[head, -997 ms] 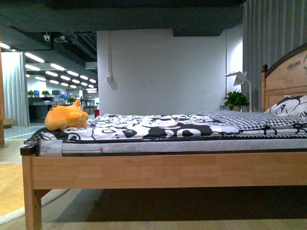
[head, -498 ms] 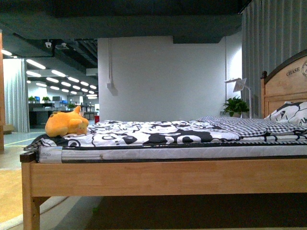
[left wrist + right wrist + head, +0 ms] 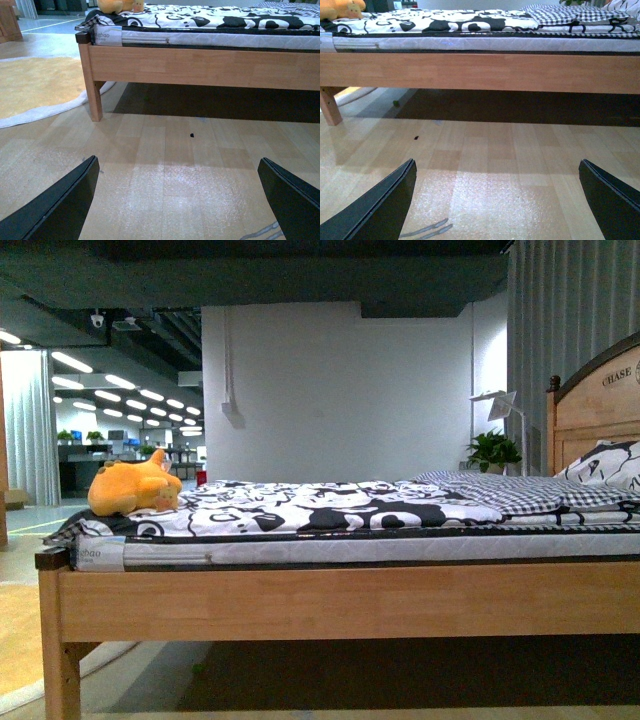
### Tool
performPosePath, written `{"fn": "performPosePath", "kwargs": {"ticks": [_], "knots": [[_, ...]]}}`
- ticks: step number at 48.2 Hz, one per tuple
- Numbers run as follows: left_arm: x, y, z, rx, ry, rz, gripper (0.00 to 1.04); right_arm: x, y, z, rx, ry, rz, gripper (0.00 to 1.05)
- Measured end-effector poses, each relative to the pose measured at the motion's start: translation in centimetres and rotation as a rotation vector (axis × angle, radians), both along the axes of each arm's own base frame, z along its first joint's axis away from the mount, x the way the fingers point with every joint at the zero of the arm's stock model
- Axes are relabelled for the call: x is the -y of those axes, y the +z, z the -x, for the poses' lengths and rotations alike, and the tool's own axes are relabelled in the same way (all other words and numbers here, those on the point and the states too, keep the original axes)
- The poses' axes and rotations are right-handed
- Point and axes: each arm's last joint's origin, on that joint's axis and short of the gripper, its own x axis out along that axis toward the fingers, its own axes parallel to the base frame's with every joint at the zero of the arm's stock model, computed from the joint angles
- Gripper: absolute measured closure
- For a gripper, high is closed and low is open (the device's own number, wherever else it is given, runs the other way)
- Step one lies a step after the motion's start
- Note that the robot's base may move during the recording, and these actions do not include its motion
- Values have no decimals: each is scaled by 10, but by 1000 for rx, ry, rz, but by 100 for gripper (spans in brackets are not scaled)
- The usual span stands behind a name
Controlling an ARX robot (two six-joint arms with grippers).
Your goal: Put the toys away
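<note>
Orange plush toy (image 3: 135, 488) shifted slightly left in front view, so base still repositioning, no reach yet; left gripper (image 3: 177, 160) and right gripper (image 3: 496, 161) both spread, empty.

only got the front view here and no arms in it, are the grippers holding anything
Observer: No. The left wrist view shows the left gripper with its jaws wide apart and only floor between them.
Operator: and the right one
Observer: The right gripper is open and empty as well, facing the wooden bed frame.
Operator: does either wrist cam see the toy
Observer: Both do. The orange plush shows at the very edge of each wrist picture, lying on the patterned cover, well away from both grippers.
</note>
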Motion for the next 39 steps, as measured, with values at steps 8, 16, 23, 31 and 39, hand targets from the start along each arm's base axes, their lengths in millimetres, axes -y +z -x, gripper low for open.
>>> {"fn": "performPosePath", "kwargs": {"ticks": [8, 16, 23, 31, 39], "knots": [[0, 0, 0, 0, 0, 0, 6, 0, 0, 0, 0, 0, 0, 6], [0, 0, 0, 0, 0, 0, 6, 0, 0, 0, 0, 0, 0, 6], [0, 0, 0, 0, 0, 0, 6, 0, 0, 0, 0, 0, 0, 6], [0, 0, 0, 0, 0, 0, 6, 0, 0, 0, 0, 0, 0, 6], [0, 0, 0, 0, 0, 0, 6, 0, 0, 0, 0, 0, 0, 6]]}}
